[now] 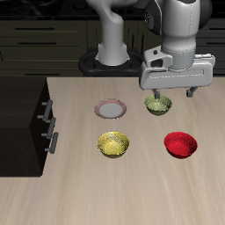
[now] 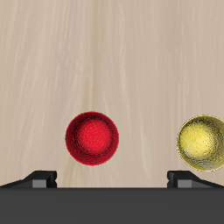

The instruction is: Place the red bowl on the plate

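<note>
The red bowl (image 1: pixel 181 143) sits upright on the wooden table, toward the front edge. It also shows in the wrist view (image 2: pixel 92 138), below the gripper. The plate (image 1: pixel 109 108), pale with a reddish-pink rim, lies farther back, beyond the yellow bowl, and is out of the wrist view. My gripper (image 1: pixel 175 91) hangs above the table, farther back than the red bowl and beside the olive-green bowl. In the wrist view the gripper (image 2: pixel 114 179) is open and empty, its fingertips (image 2: pixel 39 179) wide apart.
A yellow bowl (image 1: pixel 113 143) sits beside the red bowl and shows in the wrist view (image 2: pixel 202 142). An olive-green bowl (image 1: pixel 158 105) sits beside the plate, partly behind my gripper. A black drawer unit (image 1: pixel 26 114) stands at the table's side.
</note>
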### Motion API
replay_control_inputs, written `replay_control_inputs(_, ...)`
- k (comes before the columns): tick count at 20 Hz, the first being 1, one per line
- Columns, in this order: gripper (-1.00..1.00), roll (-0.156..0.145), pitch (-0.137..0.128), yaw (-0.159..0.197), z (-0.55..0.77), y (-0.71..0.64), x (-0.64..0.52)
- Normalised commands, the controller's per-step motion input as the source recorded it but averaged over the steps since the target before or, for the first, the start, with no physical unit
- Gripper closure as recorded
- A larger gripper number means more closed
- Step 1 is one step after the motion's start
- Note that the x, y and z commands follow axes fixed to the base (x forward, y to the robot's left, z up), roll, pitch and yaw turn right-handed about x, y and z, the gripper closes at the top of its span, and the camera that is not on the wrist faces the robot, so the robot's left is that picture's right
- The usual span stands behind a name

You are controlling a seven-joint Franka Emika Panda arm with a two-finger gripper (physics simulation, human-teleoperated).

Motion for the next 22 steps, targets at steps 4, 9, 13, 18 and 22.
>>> replay_control_inputs(4, -1.0, -0.005, 0.021, -0.015, -0.23, 0.05, -0.03)
replay_control_inputs(9, -1.0, 0.004, 0.034, -0.012, -0.27, 0.01, 0.09)
replay_control_inputs(13, -1.0, -0.02, -0.015, -0.018, -0.07, -0.05, 0.0)
replay_control_inputs(18, -1.0, -0.008, -0.006, -0.006, -0.09, -0.01, 0.05)
replay_control_inputs(22, -1.0, 0.005, 0.013, -0.012, -0.14, 0.04, -0.01)
